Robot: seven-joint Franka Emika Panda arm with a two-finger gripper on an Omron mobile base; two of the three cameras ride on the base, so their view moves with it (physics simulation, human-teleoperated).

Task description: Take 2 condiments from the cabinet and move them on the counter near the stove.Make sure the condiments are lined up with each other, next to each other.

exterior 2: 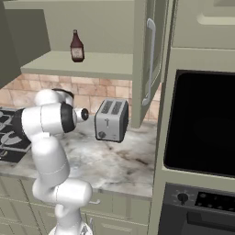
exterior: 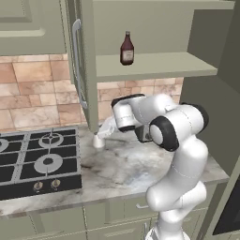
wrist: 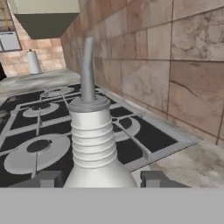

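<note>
Two condiment bottles in evidence, well apart. Dark red-brown bottle [exterior: 127, 48] standing upright on the inner shelf of the open cabinet [exterior: 154, 65], pale label facing out, dark red-brown cap on top. Same bottle appearing toward the left of the shelf in the right base view.

White bottle [exterior: 99, 140] sitting low at the counter [exterior: 122, 164], just beside the right edge of the stove [exterior: 40, 159] and below the cabinet door with its long curved handle [exterior: 78, 65]. Resting on the marble or hanging just above it: cannot tell. Appearing upright in the left base view, the hand running up-right from it.

Gripper [wrist: 99, 178] open around the white bottle, one dark fingertip [wrist: 49, 178] showing at each side of its lower body in the hand view. Fingers standing clear of the bottle's flanks with a visible gap. Ribbed collar and tapering narrow neck rising straight up the middle of that view.

Arm [exterior: 178, 140] bending sharply at the elbow, forearm reaching left toward the stove, wrist sitting under the cabinet's lower edge.

Stove grates and round burners spreading behind the white bottle in the hand view, tiled brick-toned wall [wrist: 175, 65] running along the right. Front knobs facing the counter edge in the left base view.

Silver two-slot toaster [exterior 2: 111, 120] standing on the counter near the cabinet's side panel, well apart from both bottles. Black oven [exterior 2: 202, 124] occupying the tall unit to the right.
</note>
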